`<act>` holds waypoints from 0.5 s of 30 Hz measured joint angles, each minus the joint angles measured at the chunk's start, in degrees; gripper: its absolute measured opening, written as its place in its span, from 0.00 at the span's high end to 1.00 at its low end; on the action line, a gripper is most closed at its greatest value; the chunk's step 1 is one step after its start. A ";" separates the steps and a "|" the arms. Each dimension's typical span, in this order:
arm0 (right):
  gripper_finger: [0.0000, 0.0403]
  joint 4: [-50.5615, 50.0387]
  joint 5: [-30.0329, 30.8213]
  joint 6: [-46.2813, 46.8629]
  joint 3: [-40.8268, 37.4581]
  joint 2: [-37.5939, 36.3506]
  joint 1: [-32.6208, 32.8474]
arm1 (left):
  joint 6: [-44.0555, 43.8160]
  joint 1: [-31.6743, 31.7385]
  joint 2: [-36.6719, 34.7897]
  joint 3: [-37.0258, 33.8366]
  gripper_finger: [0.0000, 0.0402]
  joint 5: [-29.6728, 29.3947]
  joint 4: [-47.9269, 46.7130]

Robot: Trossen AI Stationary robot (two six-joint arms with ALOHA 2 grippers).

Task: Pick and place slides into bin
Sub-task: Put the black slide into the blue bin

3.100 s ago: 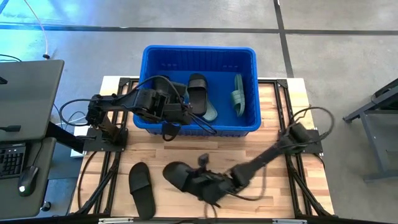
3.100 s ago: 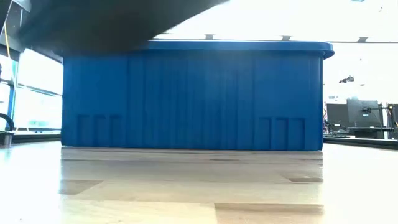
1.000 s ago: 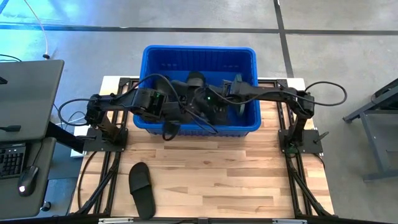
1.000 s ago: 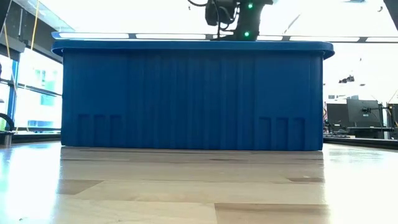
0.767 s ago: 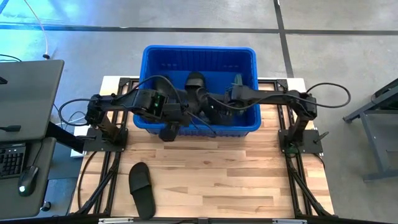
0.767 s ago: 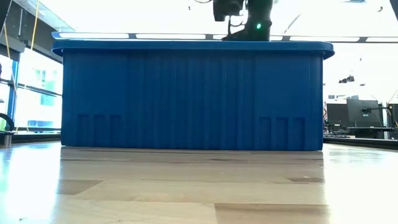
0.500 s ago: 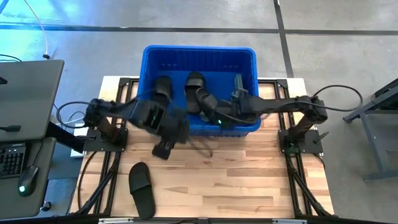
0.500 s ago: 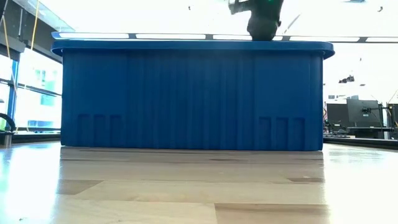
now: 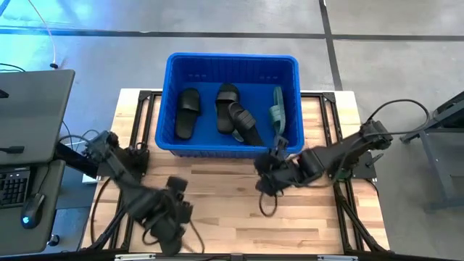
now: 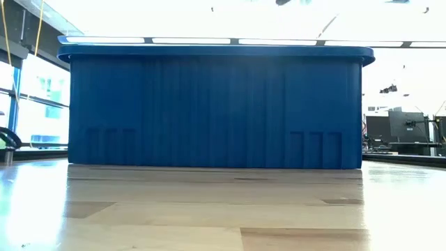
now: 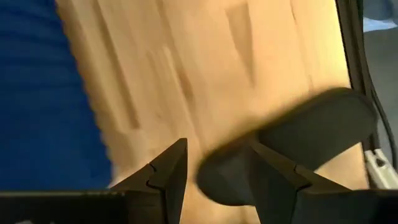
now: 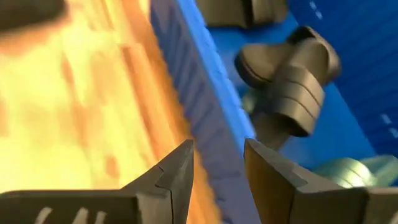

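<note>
**Slides in the bin, one left on the table**

The bin [image 9: 232,64] stands at the far middle of the table [image 9: 239,217], its blue wall filling the low view [image 10: 216,111]. Inside it, from above, lie three black slides: one at the left [image 9: 188,112], one in the middle [image 9: 226,106], and a third [image 9: 245,124] just right of that one, angled and overlapping its near end. A sage green slide [image 9: 277,110] rests on edge near the right wall; the right wrist view also shows part of a green slide [image 12: 348,169] on the bin floor beside a black one [image 12: 292,81]. Another black slide [image 11: 292,143] lies on the wood at the near left of the table; from above it is hidden under the arm.

The left gripper [image 9: 170,217] hangs over the near left of the table, its fingers [image 11: 171,171] parted and empty, with that slide's end just beyond them. The right gripper [image 9: 270,174] sits above the table just in front of the bin's near wall, toward the right; its fingers [image 12: 177,171] are spread and hold nothing, pointing at the bin's near rim
</note>
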 joint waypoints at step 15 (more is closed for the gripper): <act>0.68 2.00 12.98 8.54 0.00 1.92 10.99 | -16.79 -6.54 0.34 -20.80 0.64 10.15 16.03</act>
